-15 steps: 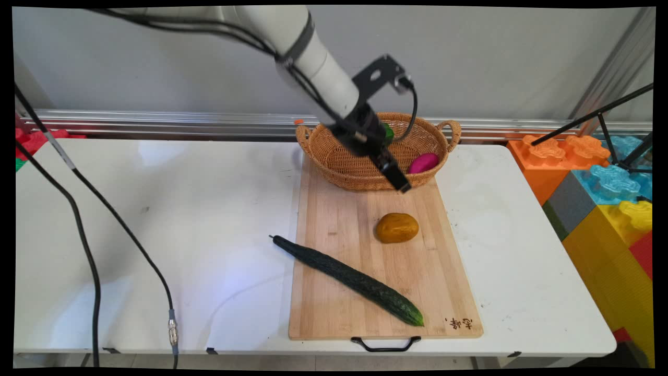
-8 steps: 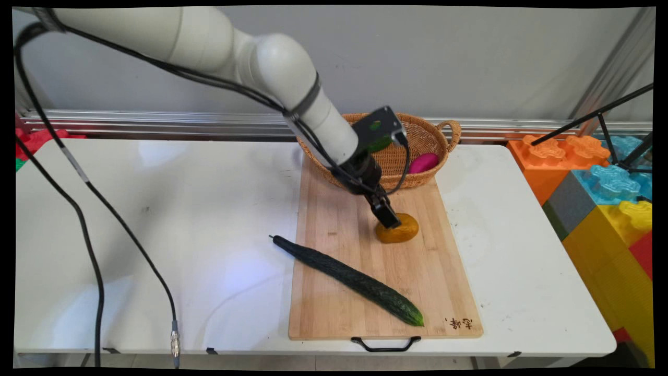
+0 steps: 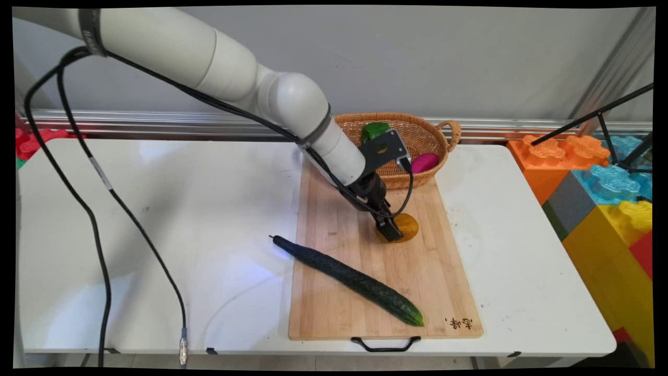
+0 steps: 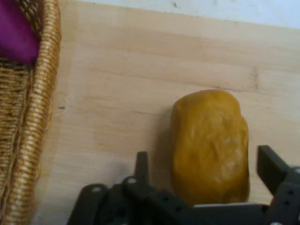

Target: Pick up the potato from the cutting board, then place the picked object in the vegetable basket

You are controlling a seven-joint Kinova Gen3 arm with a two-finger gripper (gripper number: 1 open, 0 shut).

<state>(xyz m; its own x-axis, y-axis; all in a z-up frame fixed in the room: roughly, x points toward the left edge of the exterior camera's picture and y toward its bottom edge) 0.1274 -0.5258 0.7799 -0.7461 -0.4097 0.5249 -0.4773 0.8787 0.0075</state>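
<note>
One long cucumber (image 3: 348,278) lies slantwise across the near end of the cutting board (image 3: 334,230) on the white worktop (image 3: 156,219). Farther in, the end effector (image 3: 392,233) stands spread, unclenched, straddling a yellow-brown potato (image 4: 209,145) (fingers either side, gaps showing). Beyond sits a wicker basket (image 3: 422,137) holding something magenta (image 3: 424,162).
</note>
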